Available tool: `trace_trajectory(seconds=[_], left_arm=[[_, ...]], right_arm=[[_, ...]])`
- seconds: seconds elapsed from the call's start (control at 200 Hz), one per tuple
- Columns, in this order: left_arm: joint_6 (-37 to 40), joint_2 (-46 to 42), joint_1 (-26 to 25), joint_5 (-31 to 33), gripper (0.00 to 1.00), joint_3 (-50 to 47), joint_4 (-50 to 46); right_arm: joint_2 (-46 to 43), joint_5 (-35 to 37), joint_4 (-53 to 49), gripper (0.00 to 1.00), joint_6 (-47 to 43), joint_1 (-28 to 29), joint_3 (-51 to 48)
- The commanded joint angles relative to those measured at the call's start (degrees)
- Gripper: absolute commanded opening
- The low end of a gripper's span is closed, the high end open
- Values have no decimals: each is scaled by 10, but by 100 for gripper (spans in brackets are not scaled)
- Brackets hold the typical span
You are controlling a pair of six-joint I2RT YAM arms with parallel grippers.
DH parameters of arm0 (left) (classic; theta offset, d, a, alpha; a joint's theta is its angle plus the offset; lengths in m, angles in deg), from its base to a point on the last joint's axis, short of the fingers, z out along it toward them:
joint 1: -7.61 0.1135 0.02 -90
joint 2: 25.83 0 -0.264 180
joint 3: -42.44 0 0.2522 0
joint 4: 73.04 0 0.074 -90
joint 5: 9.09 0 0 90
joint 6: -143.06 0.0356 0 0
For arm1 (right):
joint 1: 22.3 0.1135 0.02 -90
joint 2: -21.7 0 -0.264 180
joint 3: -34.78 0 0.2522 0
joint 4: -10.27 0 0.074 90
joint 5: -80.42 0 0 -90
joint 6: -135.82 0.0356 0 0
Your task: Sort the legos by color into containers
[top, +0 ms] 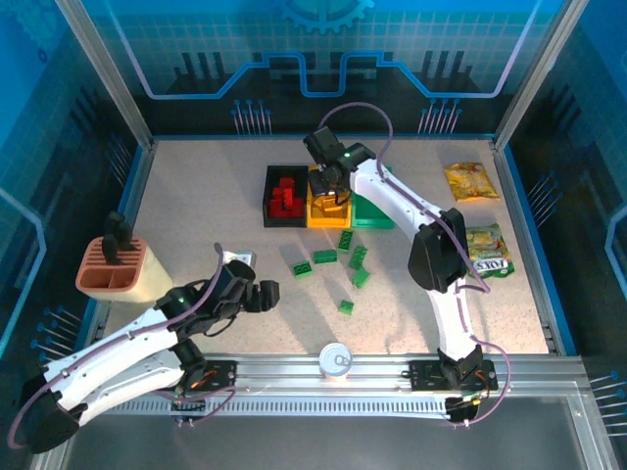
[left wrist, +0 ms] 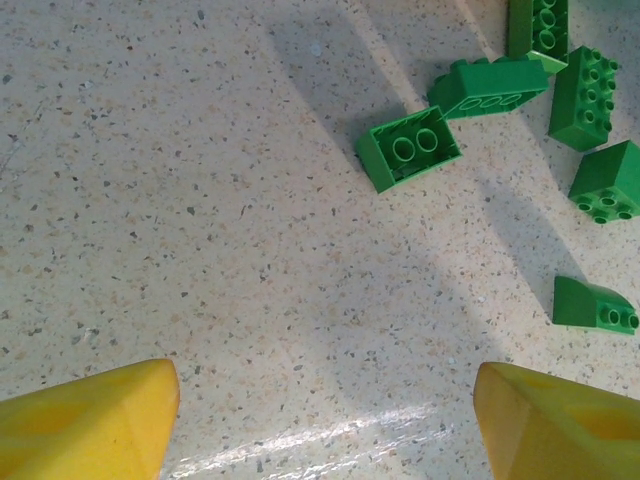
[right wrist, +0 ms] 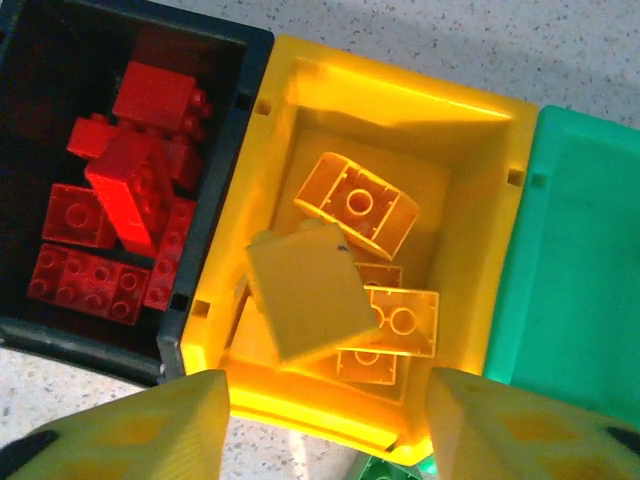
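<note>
- The fingers (right wrist: 165, 425) of the right gripper (right wrist: 325, 415) stand apart with nothing between them, hovering over the yellow bin (right wrist: 400, 100).
- The left gripper (left wrist: 325, 410) is also spread wide and empty, low over bare worktop (top: 196, 196) towards the near-left corner.
- Done, by the look of it: the red bricks (right wrist: 130, 190) lie piled in the black bin (top: 266, 196), and the yellow bricks (right wrist: 310, 290) lie in the yellow bin, one smooth-sided piece resting tilted on the rest.
- Left to do: the green bin (right wrist: 590, 250) shows a bare floor where it can be seen.
- A handful of green bricks (top: 353, 257) lie scattered mid-worktop, just on the near side of the bins.
- The three bins sit side by side, touching, towards the middle of the far edge.
- The green bricks are small, studded and glossy, some tipped on their sides.
</note>
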Motion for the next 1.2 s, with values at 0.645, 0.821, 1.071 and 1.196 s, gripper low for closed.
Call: trace_trajectory(seconds=[0.645,0.821,1.071,1.196], left_arm=[[-2,48,-7,-23,79,-12,34],[11,94,-9,-36,80,-3,67],[41,192,-9,-44,81,30,121],[52,250,-8,-35,82,60,132]], right_arm=[[-172,-104,124,79,-2,12,-251],[-230,-108,160,79,-1,20,-341],[-295,-110,203,80,15,21,-458],[-321,-110,216,81,22,21,-506]])
